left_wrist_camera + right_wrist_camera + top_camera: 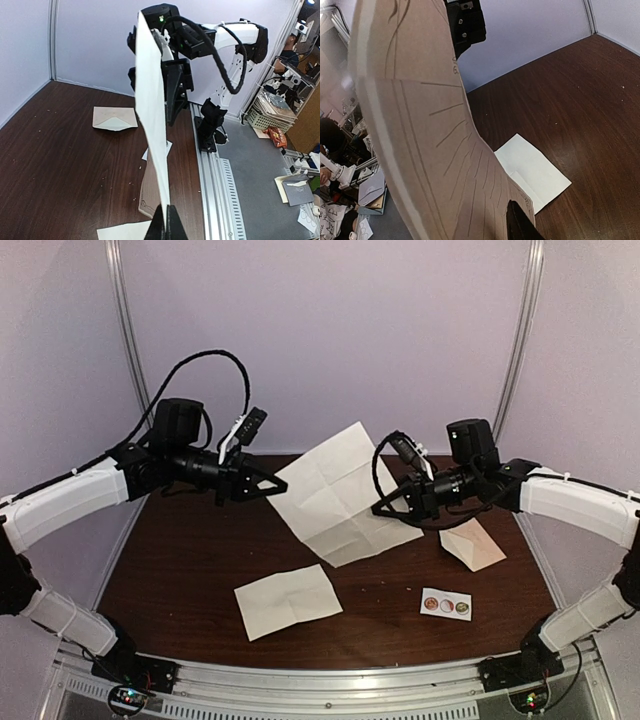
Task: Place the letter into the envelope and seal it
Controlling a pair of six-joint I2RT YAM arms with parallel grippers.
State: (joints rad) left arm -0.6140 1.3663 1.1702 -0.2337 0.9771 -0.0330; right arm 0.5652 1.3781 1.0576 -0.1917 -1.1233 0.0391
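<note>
Two pincers meet at one large creased sheet [335, 495], which hangs raised above the desk [190, 570]. Your left pincer [275, 486] is fully closed and pinches the sheet's left corner. Your right pincer [388, 508] is at the opposite edge; whether it grips the paper, you cannot tell. The envelope [474, 545] lies flat on the desk's right side, apart from the sheet.

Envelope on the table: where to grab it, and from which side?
Pinch the envelope by its triangular flap, coming from above on the table-centre side. The body lies flat on the table, leaving no edge to get under; the flap looks slightly lifted and points toward centre. Probably use the right gripper, which is nearest, though it's at the large sheet.
</note>
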